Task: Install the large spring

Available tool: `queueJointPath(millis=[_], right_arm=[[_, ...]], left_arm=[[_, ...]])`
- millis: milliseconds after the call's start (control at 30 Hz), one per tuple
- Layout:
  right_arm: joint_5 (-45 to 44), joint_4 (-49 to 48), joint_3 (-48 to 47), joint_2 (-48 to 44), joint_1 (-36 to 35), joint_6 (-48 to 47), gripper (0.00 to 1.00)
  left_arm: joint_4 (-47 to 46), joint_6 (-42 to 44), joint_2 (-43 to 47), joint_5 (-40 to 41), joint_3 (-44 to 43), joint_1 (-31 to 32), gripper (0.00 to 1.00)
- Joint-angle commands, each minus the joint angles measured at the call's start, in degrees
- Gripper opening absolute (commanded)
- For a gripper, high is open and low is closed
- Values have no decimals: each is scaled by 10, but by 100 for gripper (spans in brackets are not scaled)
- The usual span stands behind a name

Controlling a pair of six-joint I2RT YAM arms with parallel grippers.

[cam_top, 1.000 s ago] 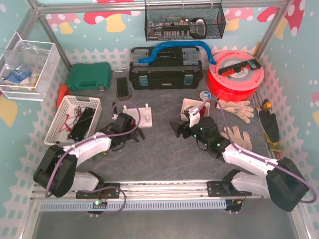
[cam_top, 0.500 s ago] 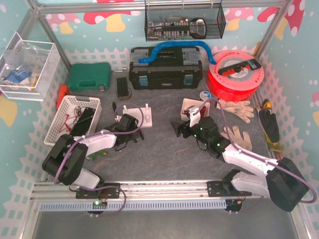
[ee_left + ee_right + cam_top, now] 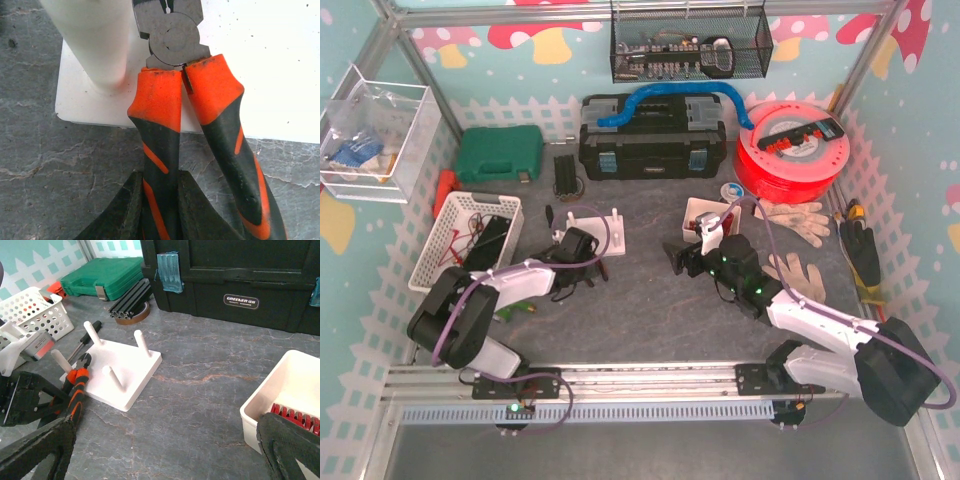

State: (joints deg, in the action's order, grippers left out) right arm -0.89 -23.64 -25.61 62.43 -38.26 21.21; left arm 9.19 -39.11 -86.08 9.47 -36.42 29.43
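Covering the whole work area is a dark grey, marbled table [image 3: 650, 310], closed in by a metal frame and a turquoise backdrop printed with mushrooms and a white fence. Along the far edge stand a green case [image 3: 500, 153], a black toolbox [image 3: 652, 140] and a red spool [image 3: 790, 150]. A white slotted basket [image 3: 465, 240] sits to the left and a pair of pale gloves [image 3: 795, 220] to the right. Near the middle lies the white peg base [image 3: 592, 228], flat on the table with its pegs upright. The left gripper [image 3: 582, 250] sits at the near edge of that base, its fingers [image 3: 130, 210] pressed together on one orange-and-black handle of the pliers [image 3: 175, 100]. The other handle is free beside it. The pliers' grey head lies over the base, just beside a peg. The right gripper [image 3: 688, 255] is spread wide and holds nothing, its two fingers at opposite sides of its wrist view. Just beside it stands a small white bin [image 3: 265, 385] holding red ribbed pieces [image 3: 295, 419]. Whether the large spring is among them cannot be told.
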Motion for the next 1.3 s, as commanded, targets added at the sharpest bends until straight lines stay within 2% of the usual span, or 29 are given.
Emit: queueJointPath(millis=[0, 200, 267, 467, 633, 800, 867, 1000, 1267], right_arm=[[-16, 0, 4, -8, -4, -7, 98], [-17, 2, 4, -10, -3, -7, 98], [-18, 2, 5, -13, -3, -7, 98], [-20, 3, 6, -20, -3, -7, 98], [-22, 5, 7, -24, -3, -8, 98], [-23, 3, 8, -25, -3, -7, 98], [-21, 3, 7, -22, -3, -7, 98], [-22, 4, 6, -19, -4, -7, 98], [-29, 7, 5, -20, -3, -7, 98]], left_arm=[[13, 22, 19, -10, -16, 3, 11], [29, 44, 66, -10, -24, 2, 0], [30, 69, 87, -30, -28, 3, 0], [57, 85, 141, -17, -38, -12, 0], [87, 58, 186, -17, -21, -72, 0], [110, 29, 261, 39, 13, -118, 0], [109, 6, 277, 38, 27, -133, 0], [105, -44, 281, 44, 54, -150, 0], [86, -57, 232, 71, 81, -151, 0]])
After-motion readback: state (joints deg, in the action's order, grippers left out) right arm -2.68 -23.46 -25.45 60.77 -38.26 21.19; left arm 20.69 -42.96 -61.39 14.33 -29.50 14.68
